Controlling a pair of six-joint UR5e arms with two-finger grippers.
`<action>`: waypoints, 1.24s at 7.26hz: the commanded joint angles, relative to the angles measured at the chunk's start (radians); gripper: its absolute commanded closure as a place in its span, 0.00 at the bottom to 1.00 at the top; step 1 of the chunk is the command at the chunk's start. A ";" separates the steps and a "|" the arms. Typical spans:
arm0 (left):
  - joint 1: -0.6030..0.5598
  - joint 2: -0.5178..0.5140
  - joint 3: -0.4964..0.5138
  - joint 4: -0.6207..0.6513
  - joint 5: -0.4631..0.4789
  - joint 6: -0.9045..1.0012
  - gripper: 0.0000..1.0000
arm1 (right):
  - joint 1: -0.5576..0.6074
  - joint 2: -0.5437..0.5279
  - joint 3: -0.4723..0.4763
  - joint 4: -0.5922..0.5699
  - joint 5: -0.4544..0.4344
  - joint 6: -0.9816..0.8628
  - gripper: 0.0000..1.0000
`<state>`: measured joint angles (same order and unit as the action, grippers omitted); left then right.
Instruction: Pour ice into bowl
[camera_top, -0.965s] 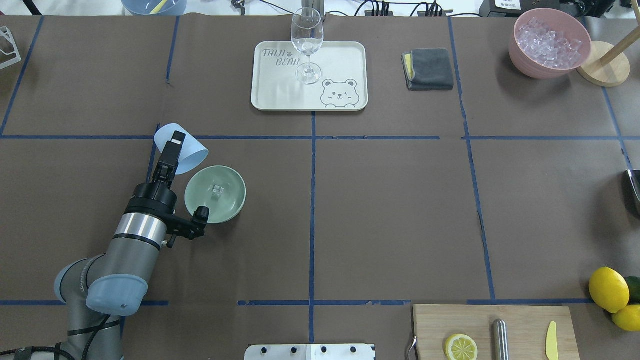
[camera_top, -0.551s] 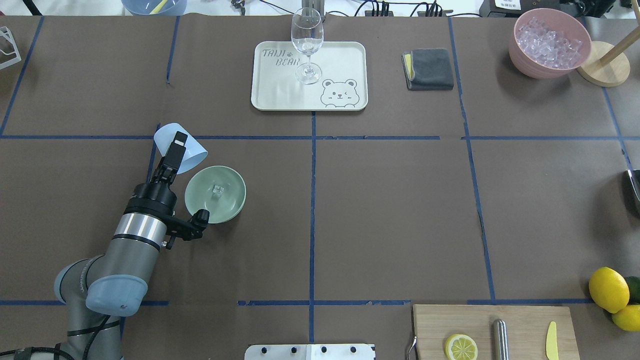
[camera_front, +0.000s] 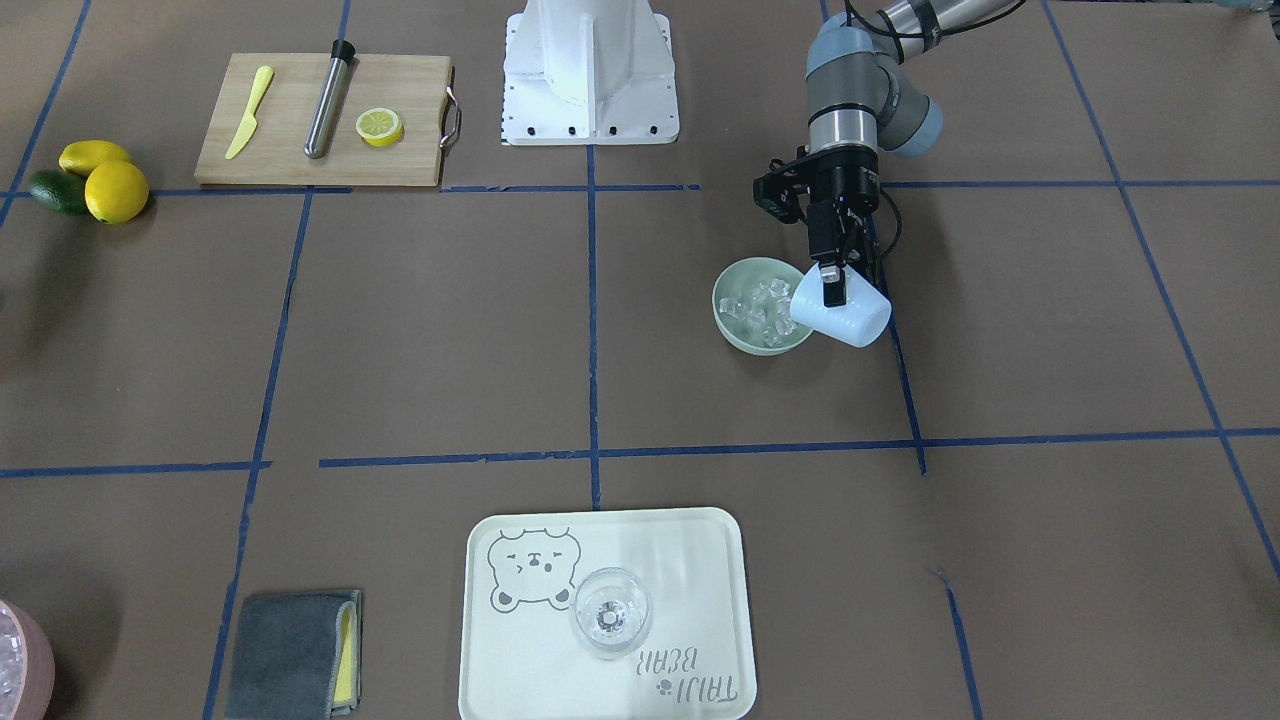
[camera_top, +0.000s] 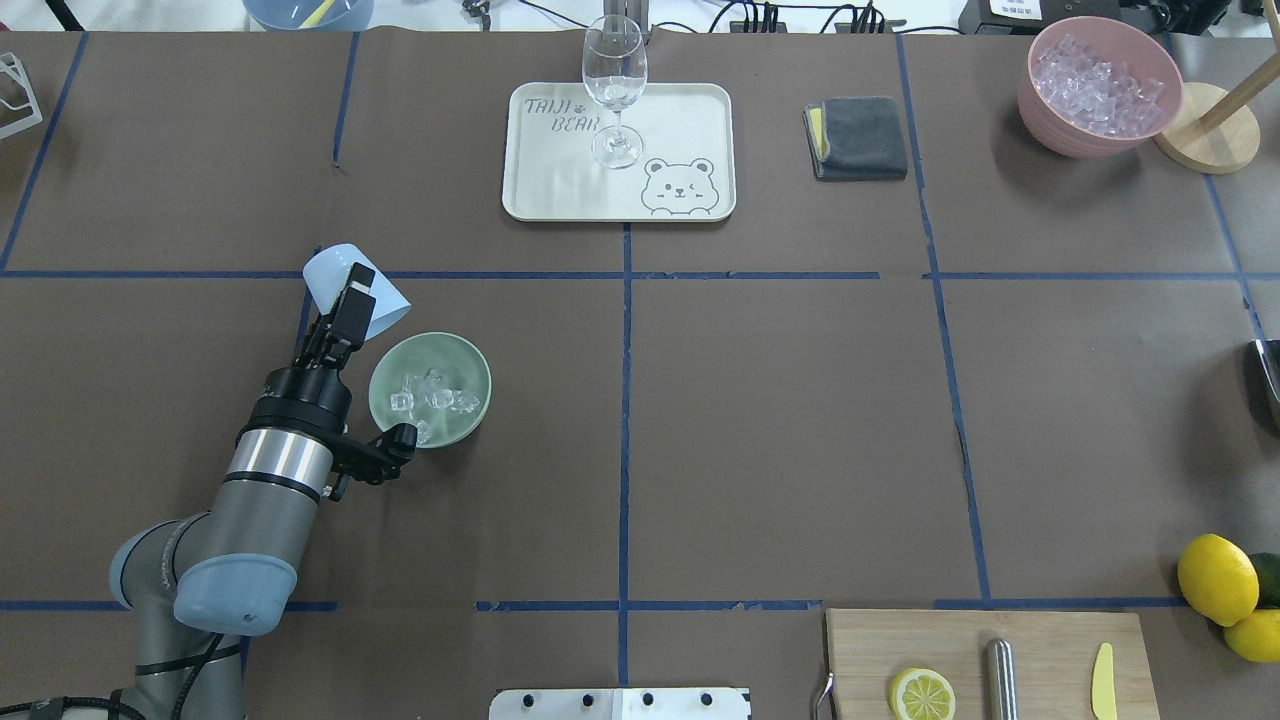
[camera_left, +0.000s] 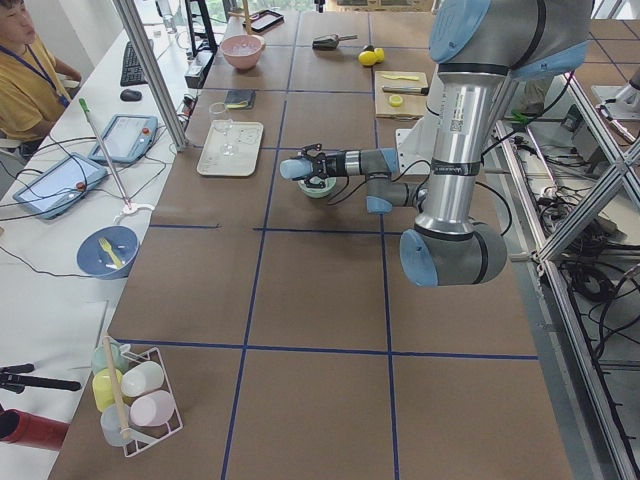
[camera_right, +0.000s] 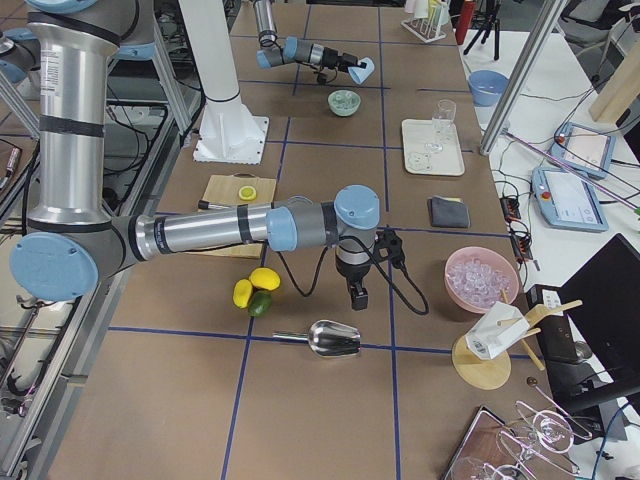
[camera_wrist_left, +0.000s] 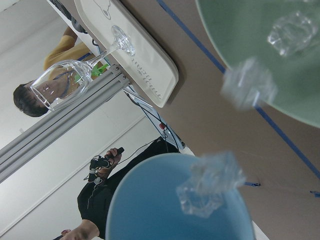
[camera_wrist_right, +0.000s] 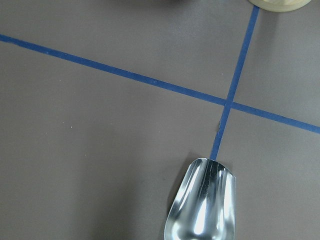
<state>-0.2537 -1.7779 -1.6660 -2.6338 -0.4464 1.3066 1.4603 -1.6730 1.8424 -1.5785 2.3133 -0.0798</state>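
My left gripper (camera_top: 352, 292) is shut on a light blue cup (camera_top: 325, 268) and holds it tipped on its side, mouth toward the mint-green bowl (camera_top: 476, 400). Several clear ice cubes (camera_top: 432, 396) lie in the bowl. In the front view the cup (camera_front: 852, 320) overhangs the bowl's (camera_front: 733, 325) rim, with ice (camera_front: 760, 305) inside the bowl. In the left wrist view ice cubes (camera_wrist_left: 210, 186) are falling from the cup's mouth (camera_wrist_left: 160, 210) toward the bowl (camera_wrist_left: 250, 35). My right gripper (camera_right: 356, 297) shows only in the exterior right view, so I cannot tell whether it is open or shut.
A wine glass (camera_top: 613, 85) stands on a bear-print tray (camera_top: 690, 120) at the back. There is a grey cloth (camera_top: 858, 137), a pink bowl of ice (camera_top: 1098, 85), a cutting board (camera_top: 1040, 640) with a lemon half, and lemons (camera_top: 1216, 578). A metal scoop (camera_wrist_right: 204, 205) lies below my right wrist.
The cup has tipped further and shifted slightly. More ice has dropped into the bowl: a single small lump before, several cubes now.
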 joint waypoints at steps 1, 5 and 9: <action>0.002 -0.002 -0.001 0.000 0.002 0.002 1.00 | 0.000 -0.001 0.000 0.000 0.000 0.000 0.00; 0.002 -0.002 -0.011 -0.098 0.000 -0.006 1.00 | 0.002 -0.001 0.000 0.000 0.000 0.000 0.00; 0.001 0.005 -0.001 -0.238 -0.075 -0.355 1.00 | 0.003 -0.001 0.001 0.000 0.003 0.002 0.00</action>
<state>-0.2524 -1.7750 -1.6690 -2.8588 -0.4771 1.1335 1.4624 -1.6736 1.8437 -1.5785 2.3160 -0.0788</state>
